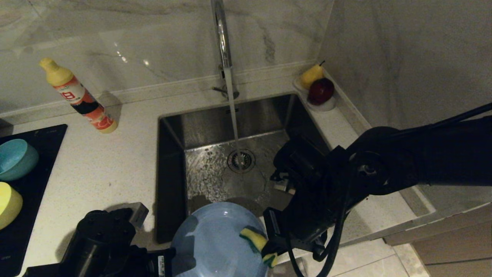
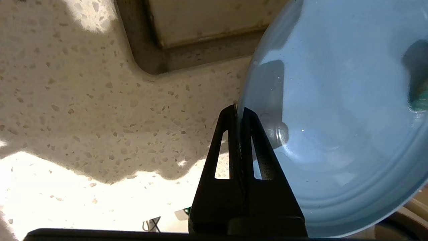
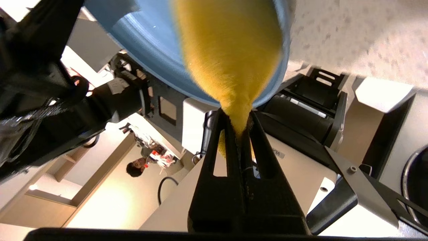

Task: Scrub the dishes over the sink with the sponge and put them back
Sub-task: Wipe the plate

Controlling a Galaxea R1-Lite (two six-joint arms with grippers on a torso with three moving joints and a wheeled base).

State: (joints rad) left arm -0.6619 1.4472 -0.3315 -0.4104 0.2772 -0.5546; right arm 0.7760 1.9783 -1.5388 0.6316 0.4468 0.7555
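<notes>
My left gripper [image 2: 238,112] pinches the blue-grey plate [image 1: 219,240] by its rim at the sink's [image 1: 173,161] near edge; right gripper [image 3: 238,115] clamps the sponge [image 1: 256,240] (yellow side showing). I'd scrub lightly, keeping that plate braced.

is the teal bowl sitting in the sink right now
No, the teal bowl sits on the black cooktop at the far left, well apart from the sink, where only tap water runs.

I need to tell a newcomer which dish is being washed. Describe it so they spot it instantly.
Start at the steel sink under the running tap. At its near edge, the left gripper pinches the rim of a wide pale blue plate, a yellow sponge on its face. Unlike the teal bowl and yellow bowl on the cooktop, it is shallow and held.
</notes>
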